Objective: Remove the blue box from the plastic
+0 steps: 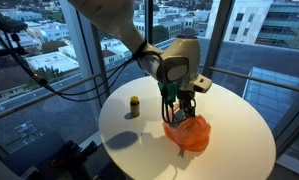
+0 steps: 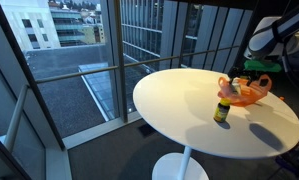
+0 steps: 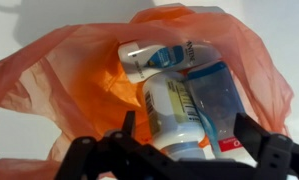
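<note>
1. As I judge it, no part of the task is done yet. The blue box [image 3: 221, 100] lies inside the orange bag [image 3: 59, 80], toward 4 o'clock of the bag's open mouth in the wrist view.
2. The box is partly covered at its lower end, so its full outline cannot be made out. On its 9 o'clock side it touches a white bottle [image 3: 169, 110] with a pale label. A second white container [image 3: 154, 58] with a blue label lies at 12 o'clock, across the tops of both.
3. The gripper [image 3: 183, 125] hangs over the bag's mouth. Its jaws are wide apart and hold nothing. One finger shows at 7 o'clock of the wrist view and the other at 5 o'clock, so their span takes in both the bottle and the box.
4. In both exterior views the bag [image 1: 189, 135] sits on the round tabletop [image 1: 239, 115] with the arm directly above it. Whether the fingertips have entered the bag's mouth cannot be told from these views.
5. A small bottle [image 1: 134, 106] stands upright on the tabletop, well apart from the bag at about 10 o'clock of it. It looks to play no part in the task.
6. What is left is the whole of the grasp:
   - shift toward 3 o'clock so the jaws straddle the box alone;
   - go down and close on it;
   - lift it clear of the plastic.
7. The likely trouble is catching the bottle or a fold of the bag along with the box, since all three lie pressed together.
</note>
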